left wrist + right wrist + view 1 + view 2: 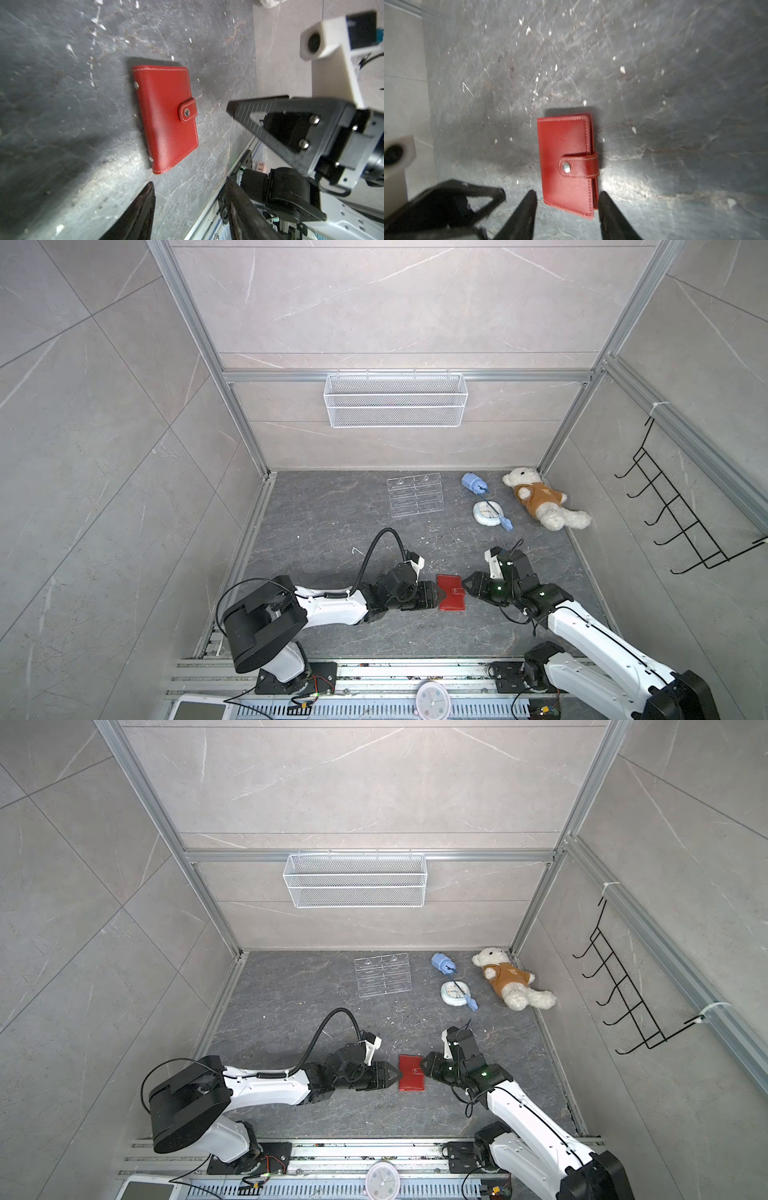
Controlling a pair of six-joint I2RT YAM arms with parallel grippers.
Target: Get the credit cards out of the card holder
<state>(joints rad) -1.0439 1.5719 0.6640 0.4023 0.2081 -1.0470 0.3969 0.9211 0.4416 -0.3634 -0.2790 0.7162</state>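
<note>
The closed, snapped red card holder [451, 592] lies flat on the tabletop [332, 531] near its front edge, between the left hand [190, 184] and right hand [568, 194], both open and empty.

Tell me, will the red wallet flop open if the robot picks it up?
Probably not: the snap tab looks buttoned shut on the red card holder. It lies flat and thin, so it likely won't roll or tip. Its stitched leather-look cover may bend slightly.
</note>
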